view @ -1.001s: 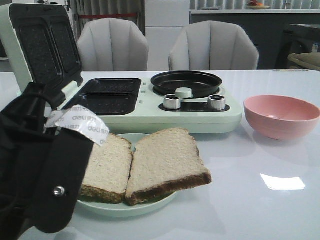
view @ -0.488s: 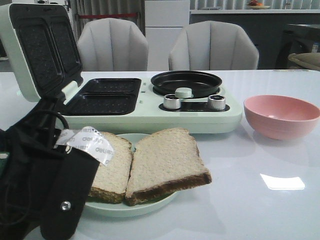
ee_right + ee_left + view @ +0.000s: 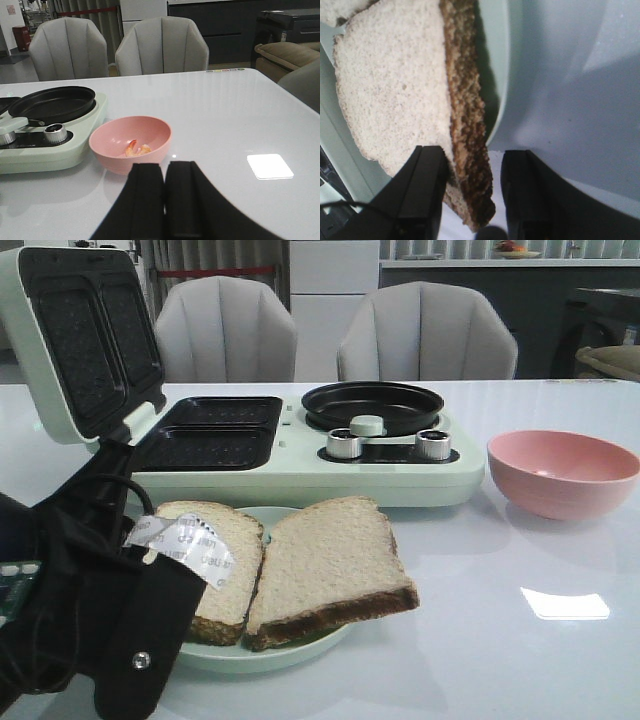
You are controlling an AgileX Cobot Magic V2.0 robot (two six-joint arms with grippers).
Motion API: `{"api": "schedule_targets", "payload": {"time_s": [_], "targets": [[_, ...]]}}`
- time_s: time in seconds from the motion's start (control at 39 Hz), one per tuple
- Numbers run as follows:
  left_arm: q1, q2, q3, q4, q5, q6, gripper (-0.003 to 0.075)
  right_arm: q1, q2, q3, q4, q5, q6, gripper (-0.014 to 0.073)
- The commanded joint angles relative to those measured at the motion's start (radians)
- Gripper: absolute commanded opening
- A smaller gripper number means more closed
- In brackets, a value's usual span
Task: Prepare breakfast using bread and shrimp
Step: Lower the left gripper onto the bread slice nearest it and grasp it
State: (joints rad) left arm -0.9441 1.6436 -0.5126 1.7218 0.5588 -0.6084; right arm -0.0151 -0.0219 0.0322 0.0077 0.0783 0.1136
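Two bread slices (image 3: 300, 565) lie on a pale plate (image 3: 285, 650) at lower centre of the front view. The left gripper (image 3: 470, 192), jaws spread, straddles one slice's crust corner without pinching. The right gripper (image 3: 164, 200) is pressed together, empty. Shrimp (image 3: 136, 148) sit in the pink bowl (image 3: 131, 142). Bread is probably light, soft and compressible; grip gently at the firmer crust edge.
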Motion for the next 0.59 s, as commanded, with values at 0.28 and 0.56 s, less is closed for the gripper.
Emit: {"api": "schedule_targets", "payload": {"time_s": [0.28, 0.56], "targets": [[0.004, -0.009, -0.010, 0.054, 0.073, -0.062, 0.0113, -0.004, -0.008, -0.022, -0.008, -0.091, -0.004, 0.0152], [0.004, -0.031, -0.010, 0.061, 0.158, -0.062, 0.0113, -0.004, -0.008, -0.022, -0.008, -0.091, -0.004, 0.0152]]}}
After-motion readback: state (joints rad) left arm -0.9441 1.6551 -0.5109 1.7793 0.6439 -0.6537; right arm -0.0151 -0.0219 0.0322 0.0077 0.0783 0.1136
